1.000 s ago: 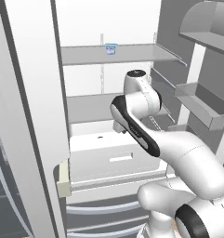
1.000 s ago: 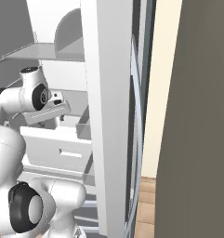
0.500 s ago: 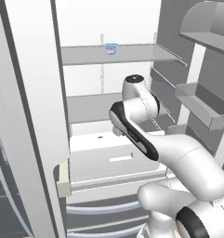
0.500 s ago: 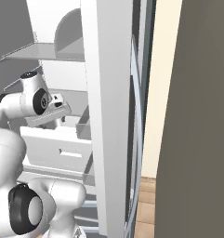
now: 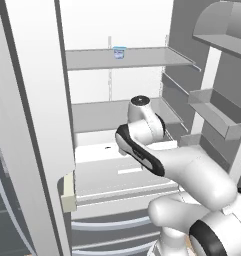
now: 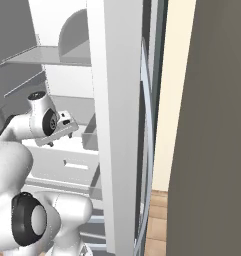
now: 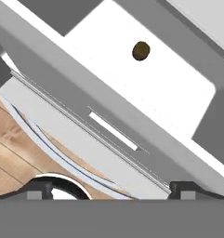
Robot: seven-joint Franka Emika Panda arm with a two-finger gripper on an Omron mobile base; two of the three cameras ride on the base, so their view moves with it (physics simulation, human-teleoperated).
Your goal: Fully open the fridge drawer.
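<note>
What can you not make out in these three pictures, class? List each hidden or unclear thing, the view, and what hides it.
- Fridge drawer: in the left base view the arm covers its right part.
- Small blue cup on the top shelf: too small to identify.
- Brown item in the drawer, hand view: too small to name.
</note>
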